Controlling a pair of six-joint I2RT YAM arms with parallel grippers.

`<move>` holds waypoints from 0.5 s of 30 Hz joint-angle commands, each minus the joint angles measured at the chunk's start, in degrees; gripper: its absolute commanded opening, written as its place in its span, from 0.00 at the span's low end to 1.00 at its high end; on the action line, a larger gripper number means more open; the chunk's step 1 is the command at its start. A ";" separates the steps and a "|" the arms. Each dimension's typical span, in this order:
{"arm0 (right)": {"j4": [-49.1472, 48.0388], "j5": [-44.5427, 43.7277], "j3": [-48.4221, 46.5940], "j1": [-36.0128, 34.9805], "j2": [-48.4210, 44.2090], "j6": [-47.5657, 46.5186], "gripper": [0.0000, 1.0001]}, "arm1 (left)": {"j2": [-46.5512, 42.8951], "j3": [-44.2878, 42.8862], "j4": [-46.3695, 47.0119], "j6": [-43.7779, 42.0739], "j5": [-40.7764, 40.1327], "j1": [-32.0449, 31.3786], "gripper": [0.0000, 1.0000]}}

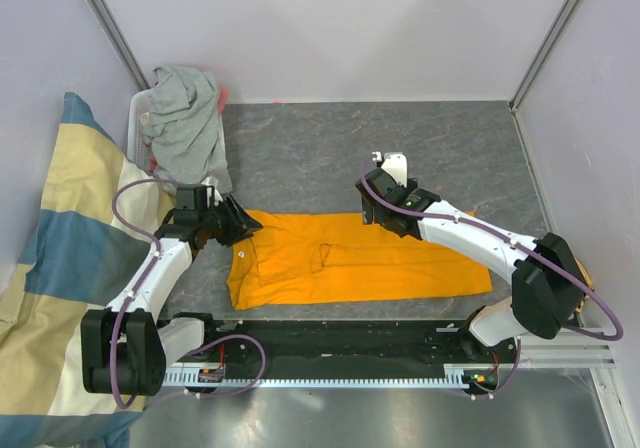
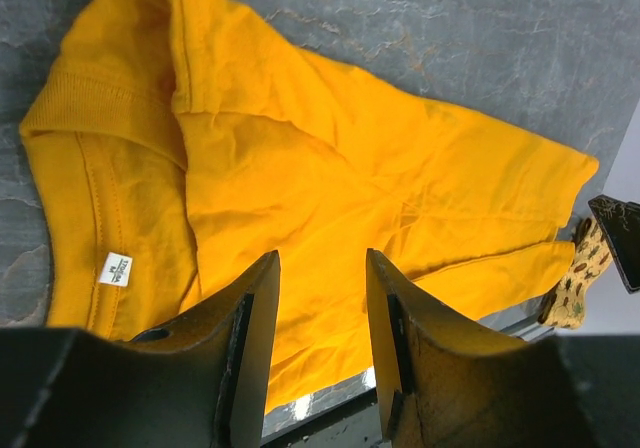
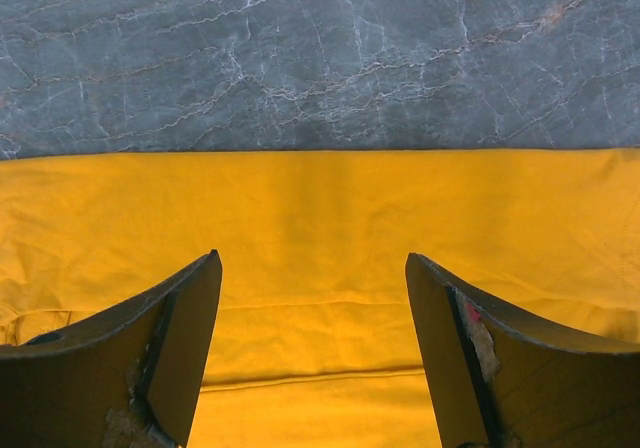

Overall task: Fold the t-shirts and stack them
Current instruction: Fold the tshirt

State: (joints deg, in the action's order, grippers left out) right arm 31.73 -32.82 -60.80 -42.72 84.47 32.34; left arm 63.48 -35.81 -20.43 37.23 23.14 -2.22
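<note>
Far tabletop [image 1: 400,138] open; grey t-shirt [image 1: 185,118] (far-left) obstructs.

Orange t-shirt [image 1: 350,258] lies folded lengthwise; grey t-shirt [image 1: 185,118] sits crumpled.

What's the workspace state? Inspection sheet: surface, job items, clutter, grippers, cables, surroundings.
Surface: grey marbled table top.
Job's things: orange t-shirt lying flattened along the near edge, partly folded; grey t-shirt crumpled over a white bin at the far-left corner.
Clutter: cream-and-blue cloth draped at the left; tan spotted item past the shirt's hem end, seen from the left wrist.
Grippers: left gripper open, at the collar end, holding nothing; right gripper open wide, over the shirt's far edge, holding nothing.
Cables: purple cables looped along both arms.
Surroundings: pale walls with metal frame posts.
</note>
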 commanded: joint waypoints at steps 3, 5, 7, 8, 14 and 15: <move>-1.49 1.17 0.41 0.27 1.58 -0.26 0.82 | 0.59 2.06 4.86 3.11 3.32 0.20 0.47; -1.49 1.18 0.59 0.36 1.75 -0.43 0.83 | 1.20 2.50 5.39 3.37 3.58 0.20 0.47; -1.58 1.18 0.85 0.79 2.28 -0.61 0.83 | 1.55 2.76 6.01 3.72 3.93 0.20 0.47; -1.67 1.35 0.94 0.80 2.37 -0.87 0.83 | 2.08 2.94 6.53 3.90 4.02 0.20 0.47; -2.19 2.32 1.29 1.41 3.25 -0.96 0.83 | 4.89 3.21 8.12 4.87 5.34 -0.24 0.45; -2.46 2.58 1.29 1.50 3.25 -1.13 0.83 | 4.98 3.29 8.12 4.78 5.25 -0.24 0.45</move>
State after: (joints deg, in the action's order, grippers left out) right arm 30.63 -30.96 -60.03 -41.47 87.39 31.73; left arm 67.37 -33.01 -15.25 40.05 26.22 -2.28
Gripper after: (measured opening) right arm 0.827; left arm 0.458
